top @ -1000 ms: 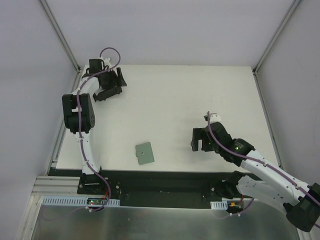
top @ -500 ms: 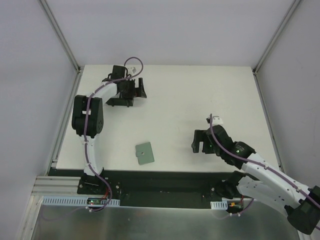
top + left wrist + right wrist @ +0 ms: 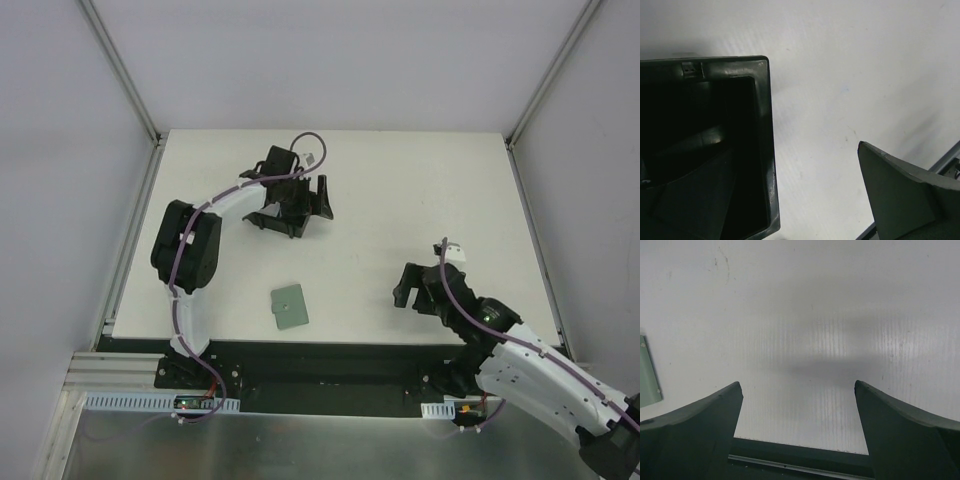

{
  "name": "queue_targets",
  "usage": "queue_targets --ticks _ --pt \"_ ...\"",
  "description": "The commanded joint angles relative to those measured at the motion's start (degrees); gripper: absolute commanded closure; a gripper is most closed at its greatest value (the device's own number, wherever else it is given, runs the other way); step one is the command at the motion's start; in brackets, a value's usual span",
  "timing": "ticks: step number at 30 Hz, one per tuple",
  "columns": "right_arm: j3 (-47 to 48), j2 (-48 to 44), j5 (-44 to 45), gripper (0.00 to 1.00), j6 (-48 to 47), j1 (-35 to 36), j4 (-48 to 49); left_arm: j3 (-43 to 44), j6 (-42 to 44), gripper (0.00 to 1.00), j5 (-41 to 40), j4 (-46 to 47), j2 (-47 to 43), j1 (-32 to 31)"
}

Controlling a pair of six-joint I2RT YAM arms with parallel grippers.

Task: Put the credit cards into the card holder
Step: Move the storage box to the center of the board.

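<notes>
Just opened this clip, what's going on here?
The left gripper is open, with one finger apparently down inside the black card holder and the other outside its wall. Over the last second the arm and holder have shifted together from the far left corner of the table toward the middle, so it seems to be dragging the holder. The right gripper hovers open near the front edge, holding nothing. A grey-green flat case lies nearby. No credit cards show in any view.

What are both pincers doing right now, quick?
Left pincer: open, straddling the black box wall, not clamping it.
Right pincer: open, empty.
</notes>
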Motion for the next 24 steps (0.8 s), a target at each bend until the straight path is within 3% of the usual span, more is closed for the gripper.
queue_targets --ticks 1,14,19,24 --pt "-0.9 -3.0 3.0 0.04 3.7 -0.2 -1.9 -0.3 -5.7 0.01 1.8 1.7 -4.8 -4.2" --pt "-2.2 -5.0 1.9 0.04 6.8 -0.1 0.5 0.4 -5.7 0.01 2.0 1.4 -10.7 -7.7" --pt "0.5 0.3 0.4 0.04 6.7 -0.2 2.9 1.8 -3.9 0.01 1.1 -0.8 -14.9 -7.7" --pt "5.6 8.4 -0.5 0.04 6.0 -0.2 5.5 -1.4 -1.4 0.01 -7.4 -3.3 -22.0 -6.9"
